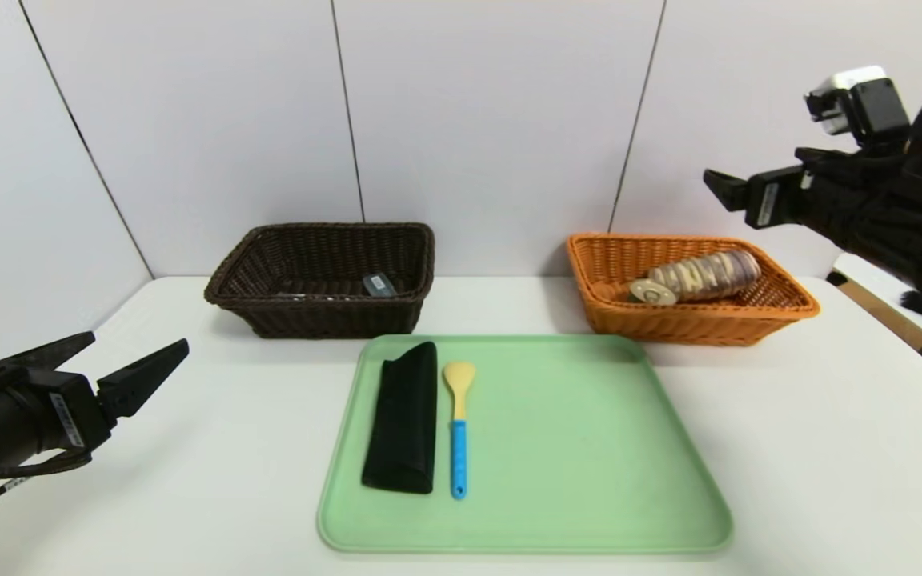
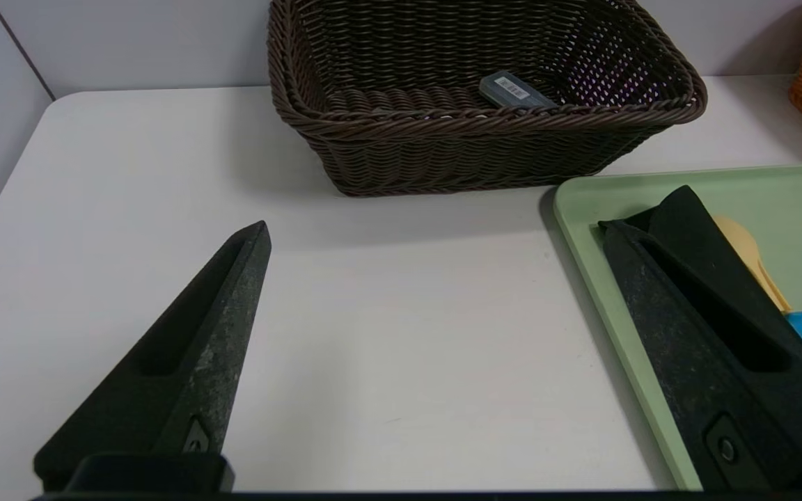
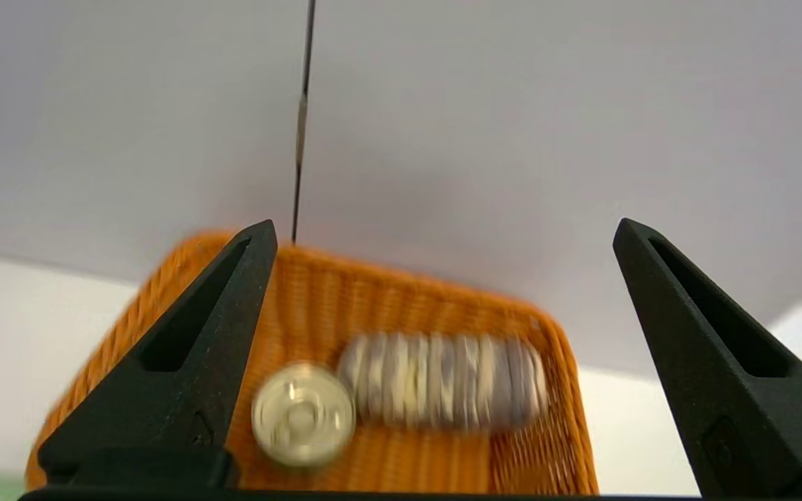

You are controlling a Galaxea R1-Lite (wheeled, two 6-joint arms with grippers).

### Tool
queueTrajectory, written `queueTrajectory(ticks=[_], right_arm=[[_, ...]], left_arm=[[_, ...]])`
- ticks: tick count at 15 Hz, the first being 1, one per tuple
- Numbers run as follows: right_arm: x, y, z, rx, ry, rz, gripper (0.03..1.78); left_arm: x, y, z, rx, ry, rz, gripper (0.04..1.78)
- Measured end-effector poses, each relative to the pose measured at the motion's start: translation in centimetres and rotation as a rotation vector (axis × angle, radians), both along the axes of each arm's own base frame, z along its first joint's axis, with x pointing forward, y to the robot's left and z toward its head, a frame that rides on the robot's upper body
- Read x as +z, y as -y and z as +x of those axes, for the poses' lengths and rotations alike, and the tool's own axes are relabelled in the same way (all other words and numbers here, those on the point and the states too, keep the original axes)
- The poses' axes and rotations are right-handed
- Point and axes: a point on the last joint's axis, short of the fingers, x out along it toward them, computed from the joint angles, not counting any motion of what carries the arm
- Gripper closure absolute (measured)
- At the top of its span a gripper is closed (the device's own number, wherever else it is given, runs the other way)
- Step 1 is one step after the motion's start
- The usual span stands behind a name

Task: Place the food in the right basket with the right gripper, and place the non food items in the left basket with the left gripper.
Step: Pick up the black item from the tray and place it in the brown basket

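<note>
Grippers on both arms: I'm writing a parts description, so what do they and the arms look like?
The left gripper and right gripper have matte black, tapered triangular fingers with a recessed slot and a small screw near the base. The arms are black, each with a white label and a silver-and-black box mounted on its wrist.

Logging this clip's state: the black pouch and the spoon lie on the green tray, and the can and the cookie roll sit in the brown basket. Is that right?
Not quite. The head view shows the can and the cookie roll in the orange basket, not the brown basket. The black pouch and the spoon do lie on the green tray.
</note>
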Motion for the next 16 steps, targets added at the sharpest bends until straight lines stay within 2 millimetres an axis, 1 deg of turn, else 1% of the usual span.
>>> queueTrajectory(ticks=[2,4,6,7,9,11,14,16], right_arm=[[-1.2,1.4,-3.9,-0.04,-0.042,0.022,0.13],[-2.3,2.0,-7.3,-0.059,-0.066,0.061,0.12],[-3.3,2.5,-9.9,-0.081,-0.082,0.093,0.12],[-3.7,2.7,-10.8,-0.092,-0.086,0.097,0.12],[-4.4,3.0,-12.2,-0.104,-0.095,0.1,0.12],[-5.3,3.0,-13.2,-0.11,-0.115,0.099,0.12],[-6.0,3.1,-13.9,-0.113,-0.133,0.098,0.12],[-6.1,3.1,-14.0,-0.114,-0.138,0.098,0.12]], left_arm=[[0.1,0.3,0.5,-0.021,-0.007,0.0,0.13],[0.0,0.7,1.1,-0.041,-0.023,0.0,0.13],[0.2,1.7,1.9,-0.096,-0.03,0.0,0.13],[0.8,2.4,2.5,-0.133,-0.019,0.001,0.13],[2.3,4.1,3.8,-0.207,-0.008,0.006,0.13],[3.7,6.0,4.8,-0.281,-0.057,0.027,0.13],[5.1,8.6,5.7,-0.352,-0.246,0.087,0.13],[5.3,10.4,6.0,-0.38,-0.39,0.119,0.13]])
